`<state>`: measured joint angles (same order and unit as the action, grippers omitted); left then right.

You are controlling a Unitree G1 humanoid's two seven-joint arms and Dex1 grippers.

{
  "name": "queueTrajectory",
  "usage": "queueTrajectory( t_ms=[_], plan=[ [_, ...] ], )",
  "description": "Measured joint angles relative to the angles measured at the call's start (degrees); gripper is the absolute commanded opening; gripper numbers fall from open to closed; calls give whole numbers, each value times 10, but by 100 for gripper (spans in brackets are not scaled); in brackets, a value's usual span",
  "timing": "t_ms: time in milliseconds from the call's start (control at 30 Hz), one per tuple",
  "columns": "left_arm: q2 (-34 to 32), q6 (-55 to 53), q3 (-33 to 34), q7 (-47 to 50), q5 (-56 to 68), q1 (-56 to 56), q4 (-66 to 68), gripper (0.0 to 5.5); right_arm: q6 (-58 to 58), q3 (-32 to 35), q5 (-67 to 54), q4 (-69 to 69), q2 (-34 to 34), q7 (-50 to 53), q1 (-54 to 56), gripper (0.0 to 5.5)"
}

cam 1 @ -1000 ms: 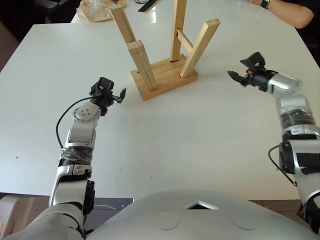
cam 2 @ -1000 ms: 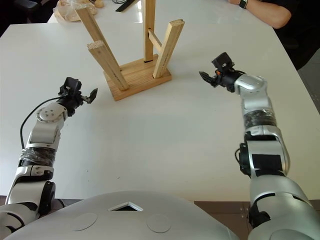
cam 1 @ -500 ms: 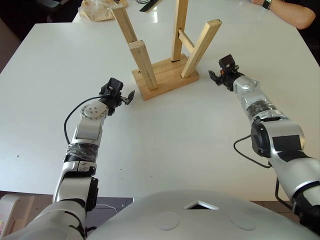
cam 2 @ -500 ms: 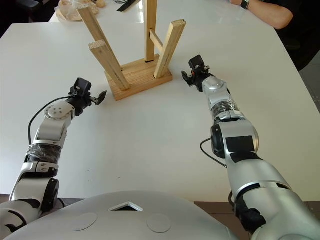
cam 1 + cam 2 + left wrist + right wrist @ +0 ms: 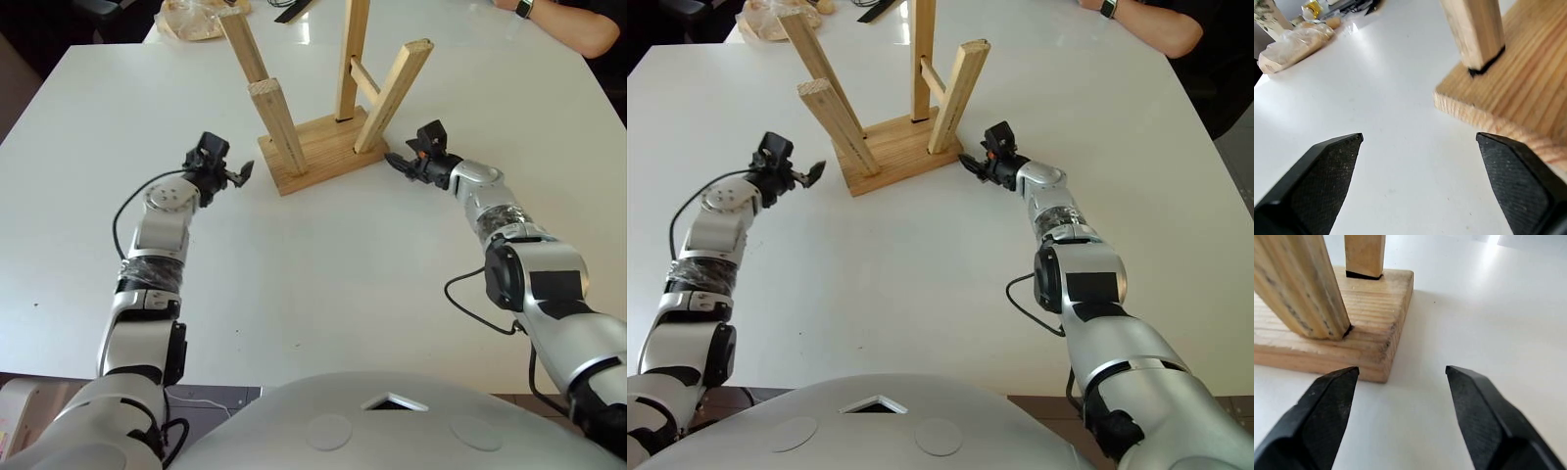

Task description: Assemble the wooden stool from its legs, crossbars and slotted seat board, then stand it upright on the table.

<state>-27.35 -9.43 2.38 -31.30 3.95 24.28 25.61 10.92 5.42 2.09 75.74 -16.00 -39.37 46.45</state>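
Right now the stool (image 5: pixel 328 117) is sitting upside down on the white bench (image 5: pixel 323 284), toward the far side. Its seat board (image 5: pixel 323 155) is lying flat on the bench, and four legs (image 5: pixel 279 127) are pointing up from it. The two on the left are leaning to the left, the tall one at the back is standing nearly straight, and the one on the right is tilting to the right. A short crossbar (image 5: pixel 364 78) is joining the tall back leg and the right one.

The left gripper (image 5: pixel 238 174) is hovering just beside the left corner of the seat board with its fingers spread apart, holding nothing. The left wrist view is showing that corner ahead of one finger, and bare bench between the fingers (image 5: pixel 1327 171).

The right gripper (image 5: pixel 400 163) is likewise spread wide and holding nothing, just beside the right corner of the seat board and pointing toward it. In the right wrist view that corner is lying just ahead of the fingertips (image 5: pixel 1334 396), apart from them.

A crumpled bag (image 5: pixel 191 18) is lying at the far edge of the bench.
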Motion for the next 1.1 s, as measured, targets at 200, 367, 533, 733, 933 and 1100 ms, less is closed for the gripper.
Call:
queueTrajectory(
  t_ms=[200,367,533,733,933,1100],
  plan=[
    [-27,-58,-1,-124,76,-41,-148,429,22,40,-46,-41,-47,-45,-49,330],
    [-39,-72,-23,-161,82,-86,-187,429,23,53,-65,-75,-58,-57,-85,330],
    [-35,-73,-33,-165,82,-99,-193,429,22,53,-65,-90,-59,-55,-90,330],
    [18,-73,-37,-143,90,-78,-162,429,23,41,-64,-94,-55,-44,-90,330],
    [61,-56,-38,-114,95,-64,-140,384,24,34,-64,-87,-43,-29,-88,330],
    [67,-51,-38,-112,96,-76,-140,303,39,25,-61,-81,-26,-15,-89,330]
  ],
)
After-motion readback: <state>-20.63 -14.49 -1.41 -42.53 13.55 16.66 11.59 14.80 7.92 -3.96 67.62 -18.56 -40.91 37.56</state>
